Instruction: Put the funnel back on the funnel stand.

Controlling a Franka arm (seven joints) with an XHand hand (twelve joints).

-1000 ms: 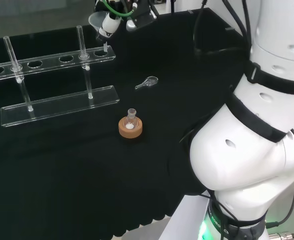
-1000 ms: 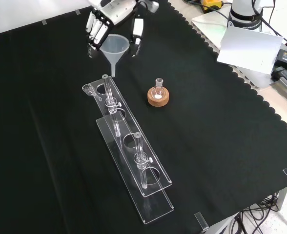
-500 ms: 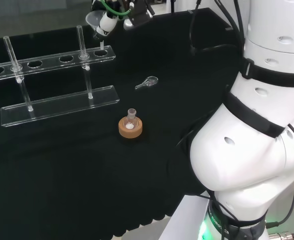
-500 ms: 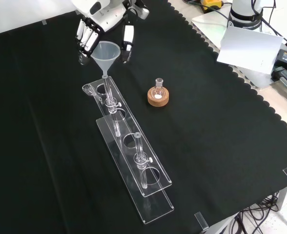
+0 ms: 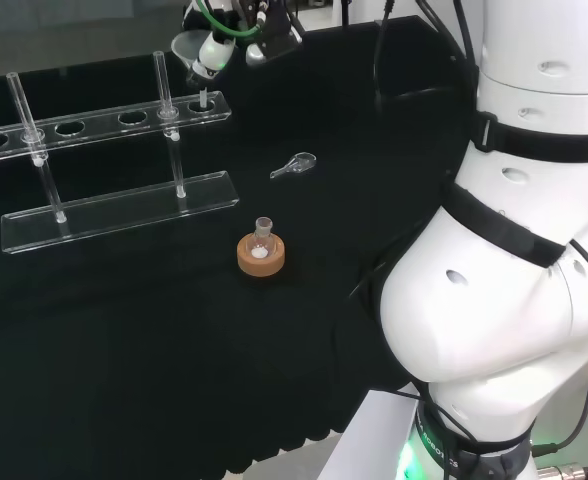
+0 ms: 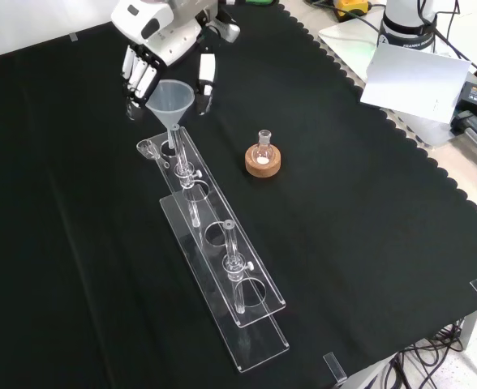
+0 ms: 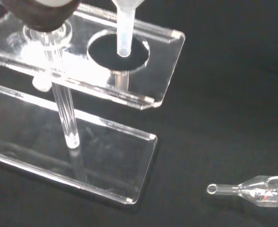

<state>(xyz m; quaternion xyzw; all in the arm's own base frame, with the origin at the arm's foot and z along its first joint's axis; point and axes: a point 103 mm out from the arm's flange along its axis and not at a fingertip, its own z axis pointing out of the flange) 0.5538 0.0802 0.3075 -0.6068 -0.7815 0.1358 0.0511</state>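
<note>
Clear funnel (image 6: 170,100), perhaps frosted; tan cork ring (image 6: 264,162).

Bulky white arm links (image 5: 504,300), black bands, green cables, white hand (image 6: 164,36) with black fingertips

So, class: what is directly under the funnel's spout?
Under the funnel, held by the hand, is the end hole of the clear stand; black cloth shows through it. The wrist view cannot settle whether the spout has entered the hole.
</note>
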